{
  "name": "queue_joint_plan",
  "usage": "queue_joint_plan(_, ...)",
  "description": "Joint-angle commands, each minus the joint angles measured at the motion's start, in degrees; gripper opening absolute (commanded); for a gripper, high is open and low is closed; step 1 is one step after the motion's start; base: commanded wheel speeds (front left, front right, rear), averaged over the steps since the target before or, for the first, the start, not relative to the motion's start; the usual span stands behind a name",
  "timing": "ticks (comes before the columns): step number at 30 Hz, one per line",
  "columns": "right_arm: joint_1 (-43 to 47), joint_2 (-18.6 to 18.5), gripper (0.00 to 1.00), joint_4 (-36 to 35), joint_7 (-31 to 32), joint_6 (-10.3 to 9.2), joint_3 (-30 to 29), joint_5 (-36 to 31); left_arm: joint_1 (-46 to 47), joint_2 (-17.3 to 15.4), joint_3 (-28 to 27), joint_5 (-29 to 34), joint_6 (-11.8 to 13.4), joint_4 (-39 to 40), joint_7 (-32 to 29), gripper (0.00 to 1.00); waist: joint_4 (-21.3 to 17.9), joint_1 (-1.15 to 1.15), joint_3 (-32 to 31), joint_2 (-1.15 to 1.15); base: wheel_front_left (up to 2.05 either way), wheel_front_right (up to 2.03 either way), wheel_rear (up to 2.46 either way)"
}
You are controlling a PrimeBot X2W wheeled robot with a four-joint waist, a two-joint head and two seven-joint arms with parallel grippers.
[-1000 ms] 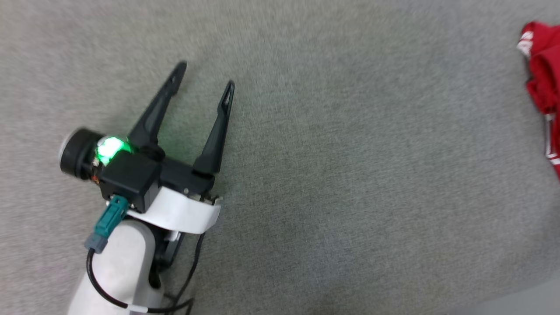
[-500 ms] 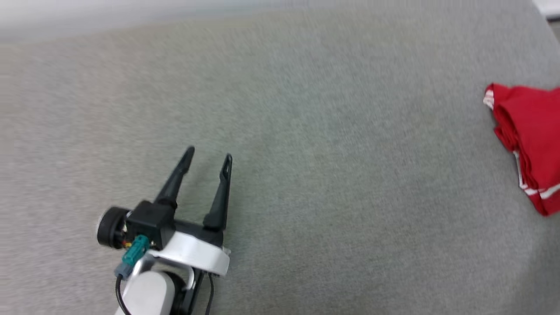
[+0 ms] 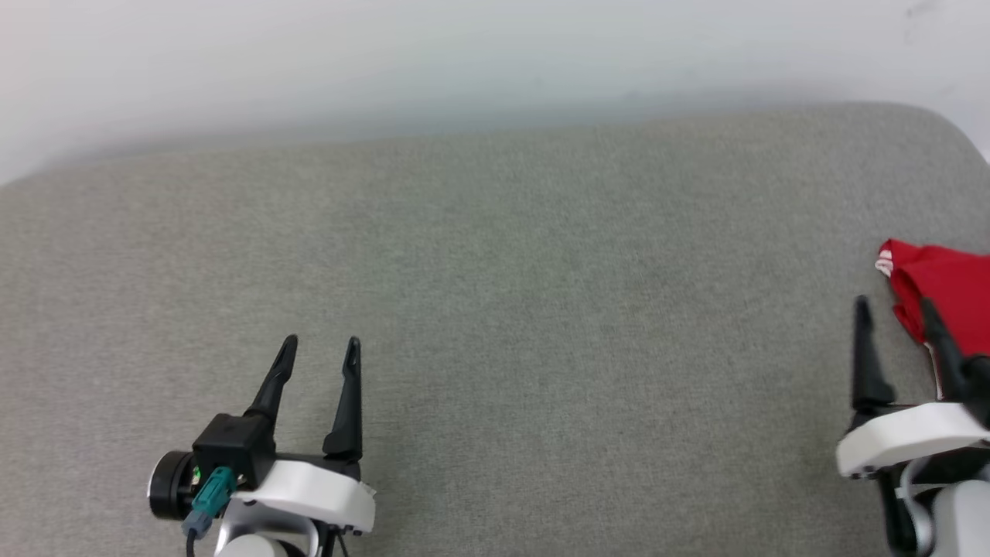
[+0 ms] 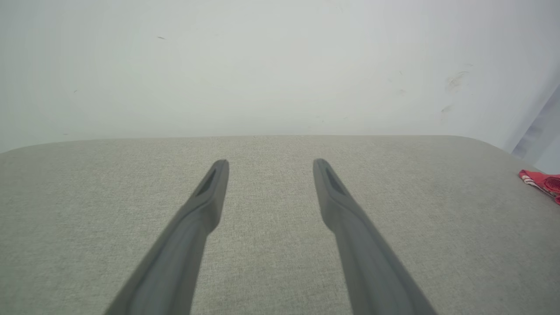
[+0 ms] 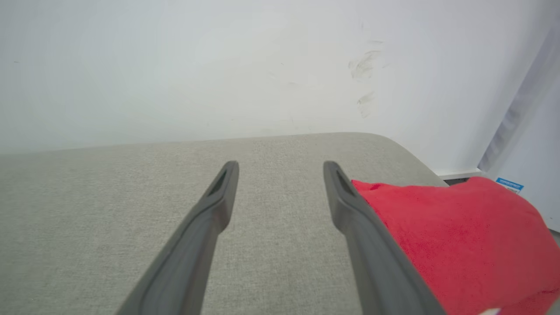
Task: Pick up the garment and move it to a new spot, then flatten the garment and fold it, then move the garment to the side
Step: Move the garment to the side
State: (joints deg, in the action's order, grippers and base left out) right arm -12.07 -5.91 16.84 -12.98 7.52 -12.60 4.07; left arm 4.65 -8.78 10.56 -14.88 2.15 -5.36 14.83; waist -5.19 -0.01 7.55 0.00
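Head view: both grippers open and empty over a grey fabric surface, with the garment folded at the right edge.
Left gripper (image 3: pixel 322 342) sits low left, its two long, dark, tapered fingers spread with nothing between them, above the bare surface (image 3: pixel 541 309), a matte, tight-woven grey cloth with a rounded far-right corner. Right gripper (image 3: pixel 893 305) sits low right, fingers likewise apart and holding nothing. Garment (image 3: pixel 947 286) is a folded red bundle with a bit of white trim at its upper-left corner. It lies on the surface just beside the right gripper's outer finger; that finger overlaps it in head view, contact unclear. Right wrist view shows fine-pored red knit in soft folds, right of the right-hand finger. Left wrist view shows a small red-and-white striped bit at far right. Wall (image 3: pixel 464 62) behind is plain white with a few scuffs.
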Motion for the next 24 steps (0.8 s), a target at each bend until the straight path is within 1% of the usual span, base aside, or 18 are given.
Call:
queue_joint_plan(1,1.6,0.8,1.0,-2.1,0.5,-0.07,1.5,0.3,-1.1,-0.3,-0.6,-0.2,0.5,-0.3,0.3,1.0,1.4,0.01,-2.1,0.0,0.0,0.0,0.0)
queue_joint_plan(2,4.3,1.6,1.0,-6.5,2.2,-0.08,4.3,0.8,-2.1,-0.8,-1.9,-0.3,1.0,-0.6,0.4,1.0,2.3,0.01,-3.3,0.0,0.0,0.0,0.0)
queue_joint_plan(9,10.1,2.7,1.0,-15.6,5.5,-0.08,9.1,2.0,-4.5,-2.0,-4.9,-0.1,1.9,-0.8,0.4,1.0,3.8,0.01,-6.1,0.0,0.0,0.0,0.0)
queue_joint_plan(14,14.5,3.0,1.0,-20.0,7.6,-0.08,9.9,2.5,-7.2,-2.7,-5.4,0.1,1.7,-1.1,0.5,1.0,4.0,0.01,-8.1,0.0,0.0,0.0,0.0)
queue_joint_plan(19,18.3,3.1,1.0,-23.4,9.2,-0.08,9.1,2.5,-9.4,-2.6,-4.8,0.2,2.0,-0.9,0.5,1.0,3.7,0.01,-9.1,0.0,0.0,0.0,0.0)
queue_joint_plan(24,20.6,3.1,1.0,-25.6,10.5,-0.07,8.3,3.4,-10.3,-2.6,-4.6,-0.3,1.7,-1.4,0.5,1.0,3.3,0.01,-9.8,0.0,0.0,0.0,0.0)
